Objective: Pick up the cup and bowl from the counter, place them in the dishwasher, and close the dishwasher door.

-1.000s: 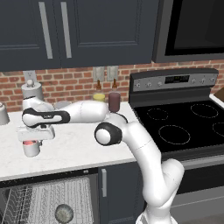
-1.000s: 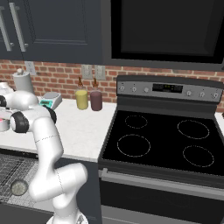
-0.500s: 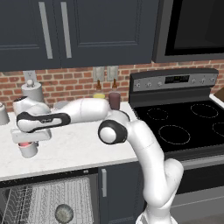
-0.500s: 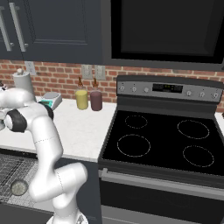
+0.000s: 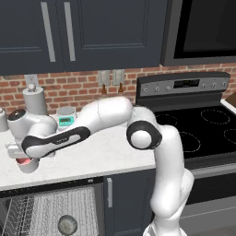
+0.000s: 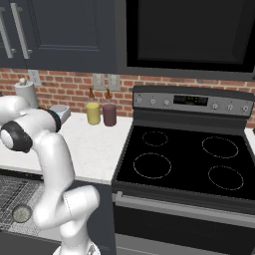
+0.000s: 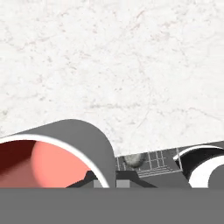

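My gripper [image 5: 23,159] was clamped shut on the cup [image 5: 26,164], holding it over the counter, still behind the front edge, not yet above the open dishwasher [image 5: 50,209] where the bowl [image 5: 67,224] already sat in the rack.

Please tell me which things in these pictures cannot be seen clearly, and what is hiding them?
- Gripper fingertips, left base view: covered by the hand and the cup.
- Cup base, hand view: cut by the bottom edge.
- Dishwasher door, both base views: below the frame.
- Bowl in the rack: too small for detail.
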Robot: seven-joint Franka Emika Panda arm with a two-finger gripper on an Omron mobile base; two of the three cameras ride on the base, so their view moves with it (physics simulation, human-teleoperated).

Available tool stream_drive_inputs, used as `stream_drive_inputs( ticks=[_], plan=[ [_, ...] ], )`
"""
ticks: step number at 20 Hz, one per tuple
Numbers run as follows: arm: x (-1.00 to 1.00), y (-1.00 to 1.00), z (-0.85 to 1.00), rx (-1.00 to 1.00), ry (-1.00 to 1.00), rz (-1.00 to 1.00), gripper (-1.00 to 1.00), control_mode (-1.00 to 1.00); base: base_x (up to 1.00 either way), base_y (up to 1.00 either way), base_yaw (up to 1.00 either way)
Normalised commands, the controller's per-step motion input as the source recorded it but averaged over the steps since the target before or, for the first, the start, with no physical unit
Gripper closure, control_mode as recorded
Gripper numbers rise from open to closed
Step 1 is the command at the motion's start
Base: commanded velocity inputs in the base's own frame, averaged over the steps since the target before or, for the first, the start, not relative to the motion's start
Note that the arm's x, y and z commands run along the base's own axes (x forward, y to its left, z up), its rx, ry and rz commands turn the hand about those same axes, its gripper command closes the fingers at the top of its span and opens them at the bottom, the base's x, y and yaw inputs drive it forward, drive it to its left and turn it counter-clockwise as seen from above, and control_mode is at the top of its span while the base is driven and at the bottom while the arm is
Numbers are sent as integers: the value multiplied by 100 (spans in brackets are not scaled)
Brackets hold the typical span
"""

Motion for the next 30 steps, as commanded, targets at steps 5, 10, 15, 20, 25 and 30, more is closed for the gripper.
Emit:
stream_drive_inputs(
  ticks=[5, 10, 15, 20, 25, 30],
  plan=[
    [-79, -67, 35, 22, -19, -1, 100, -100, 0, 0, 0],
    [-70, -57, 17, 27, -10, -7, 100, -100, 0, 0, 0],
    [-44, -34, -4, 28, -4, -17, 100, -100, 0, 0, 0],
    [-11, -4, -16, 16, 0, -23, 100, -100, 0, 0, 0],
    [-23, 0, -25, 4, 0, -26, 100, -100, 0, 0, 0],
    [-45, 10, -9, 0, 0, -27, 100, -100, 0, 0, 0]
  ],
)
